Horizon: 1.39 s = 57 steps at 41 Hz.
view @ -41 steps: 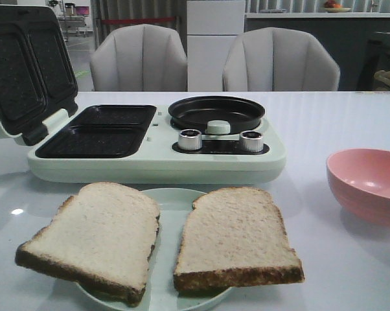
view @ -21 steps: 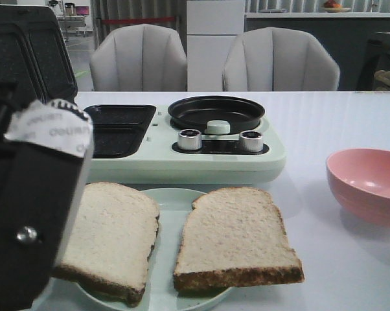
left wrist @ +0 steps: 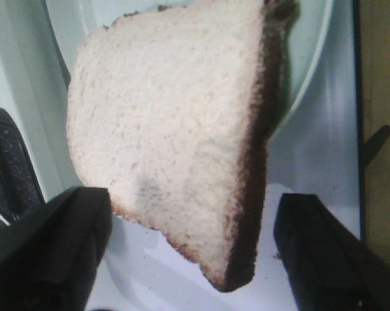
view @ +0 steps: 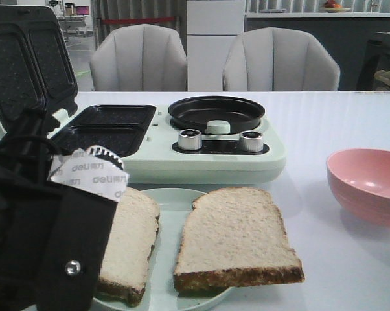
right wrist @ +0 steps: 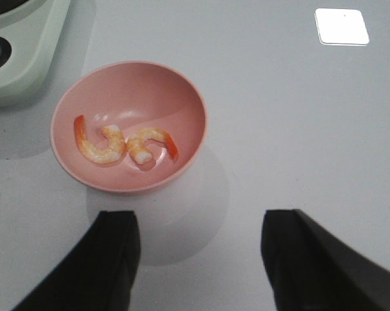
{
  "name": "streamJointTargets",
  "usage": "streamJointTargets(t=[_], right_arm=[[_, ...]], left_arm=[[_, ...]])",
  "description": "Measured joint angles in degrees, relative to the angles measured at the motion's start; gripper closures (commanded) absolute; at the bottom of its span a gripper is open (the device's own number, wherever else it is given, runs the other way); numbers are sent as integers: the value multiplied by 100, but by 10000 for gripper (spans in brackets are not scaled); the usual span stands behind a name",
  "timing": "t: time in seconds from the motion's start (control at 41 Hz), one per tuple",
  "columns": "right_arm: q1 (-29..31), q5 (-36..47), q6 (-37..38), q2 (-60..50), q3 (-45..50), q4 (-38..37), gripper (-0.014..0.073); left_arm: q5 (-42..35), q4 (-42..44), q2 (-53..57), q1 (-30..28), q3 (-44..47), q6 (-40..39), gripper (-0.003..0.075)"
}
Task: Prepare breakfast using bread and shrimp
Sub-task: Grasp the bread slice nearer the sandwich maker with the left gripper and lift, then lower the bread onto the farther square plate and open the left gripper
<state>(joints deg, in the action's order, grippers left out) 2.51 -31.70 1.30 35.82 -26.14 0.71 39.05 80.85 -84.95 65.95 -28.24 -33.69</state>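
The left gripper (left wrist: 192, 249) hangs right above the left-hand slice of pale beige bread with a dark brown crust (left wrist: 175, 136), jaws spread wide, one black finger on each side of the slice's near corner, gripping nothing. In the front view the black left arm (view: 46, 233) covers most of that slice; only its right half (view: 131, 243) shows. Best play, I'd say: drop straight down, get the fingers astride the crusted edge, not the soft crumb, and close gently so the bread neither tears nor folds. A lift should be level, since the slice overhangs the plate.

Now the containers, all placed against the pale green round plate (view: 175, 202). The plate holds both slices side by side, the second slice of beige bread (view: 234, 236) lying flat on its right half, untouched. Just behind the plate sits the mint-green breakfast maker (view: 214, 162), lid up, its two black ridged sandwich wells (view: 111, 128) bare, and its round black frying pan (view: 216, 111) bare too. Well to the plate's right is the pink round bowl (right wrist: 130, 126), and inside it two curled pale shrimp with orange-red tails (right wrist: 124, 144), touching near the bottom. The right gripper (right wrist: 201, 259) hovers near that bowl, fingers wide apart, carrying nothing.
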Motion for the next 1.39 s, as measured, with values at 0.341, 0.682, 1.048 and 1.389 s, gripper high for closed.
streamJointTargets(t=[0.341, 0.682, 1.048, 1.389], right_arm=[[0, 0, 0, 0, 0, 0, 75], [0, 0, 0, 0, 0, 0, 75], [0, 0, 0, 0, 0, 0, 75], [0, 0, 0, 0, 0, 0, 75]], left_arm=[[13, 12, 0, 26, 0, -63, 626], [205, -31, 726, 26, 0, -77, 619], [787, 937, 2155, -58, -19, -76, 619], [-110, 1997, 1706, -1631, -882, -76, 619]])
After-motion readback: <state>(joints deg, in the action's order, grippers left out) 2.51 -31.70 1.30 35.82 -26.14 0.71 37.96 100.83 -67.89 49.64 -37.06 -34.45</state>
